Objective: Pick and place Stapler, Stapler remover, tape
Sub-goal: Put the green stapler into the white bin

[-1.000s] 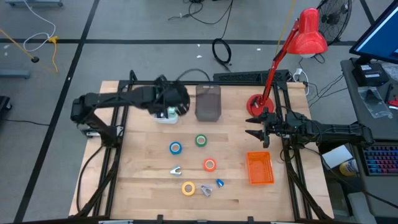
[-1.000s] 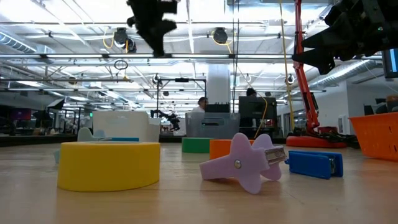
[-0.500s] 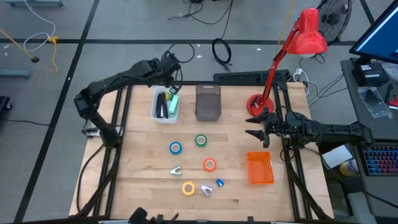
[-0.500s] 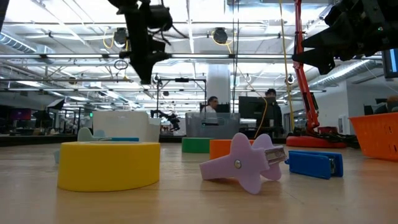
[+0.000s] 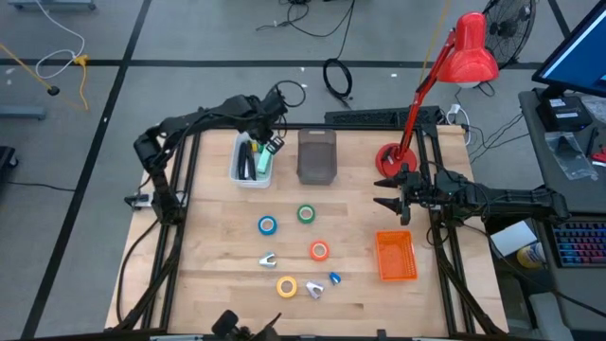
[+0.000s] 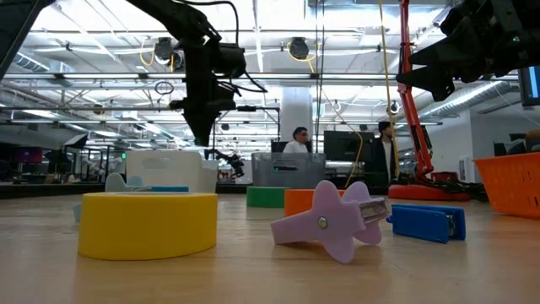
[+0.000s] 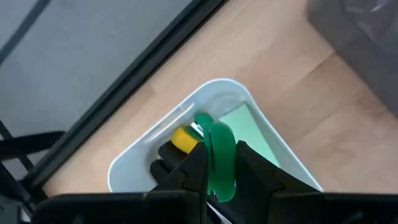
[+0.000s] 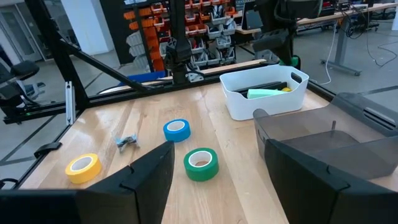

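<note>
Left claw (image 7: 214,171) is clenched on a green stapler remover (image 7: 217,158), hanging over the white bin (image 5: 252,158). Right claw (image 5: 391,192) is released, parked at the worktop's (image 5: 218,256) right edge. Lower the left claw into the bin and open it to release the item.

Left gripper (image 5: 272,142) hangs high at the table's far edge, arm folded back over its left side, fingers (image 7: 186,176) pinched on something green. Right gripper (image 5: 388,206) hovers at the right edge, fingers (image 8: 146,171) spread wide.
</note>
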### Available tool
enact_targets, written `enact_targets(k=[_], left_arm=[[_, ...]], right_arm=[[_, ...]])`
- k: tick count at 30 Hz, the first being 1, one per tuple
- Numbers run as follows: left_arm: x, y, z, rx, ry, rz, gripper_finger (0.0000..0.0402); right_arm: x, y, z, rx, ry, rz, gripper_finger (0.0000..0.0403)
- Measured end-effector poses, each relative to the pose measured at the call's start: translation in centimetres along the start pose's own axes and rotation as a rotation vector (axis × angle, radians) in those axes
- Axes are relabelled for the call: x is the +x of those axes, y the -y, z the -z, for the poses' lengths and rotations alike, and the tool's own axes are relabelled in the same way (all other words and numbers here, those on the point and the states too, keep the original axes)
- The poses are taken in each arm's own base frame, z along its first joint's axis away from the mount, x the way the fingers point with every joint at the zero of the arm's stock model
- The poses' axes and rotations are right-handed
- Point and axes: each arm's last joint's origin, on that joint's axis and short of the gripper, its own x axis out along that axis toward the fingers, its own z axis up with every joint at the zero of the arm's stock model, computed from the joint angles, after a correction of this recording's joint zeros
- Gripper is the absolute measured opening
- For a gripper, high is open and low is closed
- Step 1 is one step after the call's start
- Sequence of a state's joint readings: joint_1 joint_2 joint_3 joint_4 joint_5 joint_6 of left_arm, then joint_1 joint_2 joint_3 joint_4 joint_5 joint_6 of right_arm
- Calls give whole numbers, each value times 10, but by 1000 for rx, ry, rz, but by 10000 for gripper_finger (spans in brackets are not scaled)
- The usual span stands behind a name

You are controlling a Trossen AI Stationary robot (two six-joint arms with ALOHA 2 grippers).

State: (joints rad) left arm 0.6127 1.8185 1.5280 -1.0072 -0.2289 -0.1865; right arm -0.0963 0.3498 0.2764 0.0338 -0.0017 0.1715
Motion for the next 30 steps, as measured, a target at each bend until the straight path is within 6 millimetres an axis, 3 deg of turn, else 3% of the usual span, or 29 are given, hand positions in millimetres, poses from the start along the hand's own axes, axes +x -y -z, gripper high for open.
enact_targets(k=[8,19,30], left_arm=[[-2,5,10,-24,-71,6,54],[33,9,32,-41,-86,5,54],[59,-8,40,-82,-78,35,54]], right_arm=[[0,0,0,0,-1,0,242],[0,0,0,0,0,0,242],[0,0,0,0,0,0,242]])
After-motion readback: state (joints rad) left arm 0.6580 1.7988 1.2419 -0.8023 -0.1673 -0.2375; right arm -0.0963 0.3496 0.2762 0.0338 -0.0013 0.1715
